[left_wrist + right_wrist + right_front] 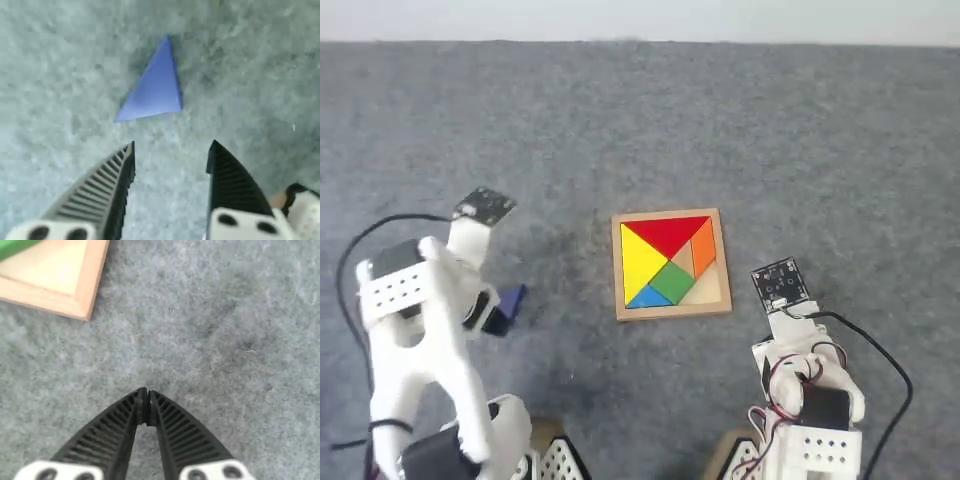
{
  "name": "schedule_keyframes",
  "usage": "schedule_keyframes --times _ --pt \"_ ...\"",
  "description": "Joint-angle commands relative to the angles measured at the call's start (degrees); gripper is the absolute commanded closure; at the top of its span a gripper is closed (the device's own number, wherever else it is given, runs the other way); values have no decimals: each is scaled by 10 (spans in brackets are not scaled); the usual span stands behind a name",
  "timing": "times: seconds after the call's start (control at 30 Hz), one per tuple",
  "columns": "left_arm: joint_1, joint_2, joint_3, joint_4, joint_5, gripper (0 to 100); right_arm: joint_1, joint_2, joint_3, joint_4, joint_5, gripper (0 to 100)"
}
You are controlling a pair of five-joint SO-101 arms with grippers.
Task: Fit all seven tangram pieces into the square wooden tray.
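One triangle [155,85] lies left of tray [670,314], seemingly flat.

I am seeing a grey, fuzzy table cover [620,120] spreading out flat under everything — it is running back to a pale strip of wall [640,20] along the far edge.

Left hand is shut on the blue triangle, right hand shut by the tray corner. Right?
No: left wrist view shows the left hand open, the blue triangle lying on the mat just beyond it. The right hand is shut by the tray corner.
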State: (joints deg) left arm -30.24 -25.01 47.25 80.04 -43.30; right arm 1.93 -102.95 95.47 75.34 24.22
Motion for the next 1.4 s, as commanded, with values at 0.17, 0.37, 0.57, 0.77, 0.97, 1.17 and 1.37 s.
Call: schedule_keyframes --times 0.17,0.37,0.57,0.77,0.97,1.17,1.37 --pt "35 -21 131 -165 -32 782 -2 -9 10 0 4 991" --pt "114 -19 153 -203 28 782 -2 -9 10 0 4 991" --pt "108 -18 139 -207 31 783 -2 -9 10 0 4 991" --pt "62 -18 109 -207 20 783 -2 -9 10 0 4 991" --pt "48 79 76 -233 11 784 -1 -9 10 0 4 991" --pt "59 158 59 -270 11 818 -2 -9 10 0 4 991" --pt "60 201 5 -248 15 825 -2 -9 10 0 4 991"
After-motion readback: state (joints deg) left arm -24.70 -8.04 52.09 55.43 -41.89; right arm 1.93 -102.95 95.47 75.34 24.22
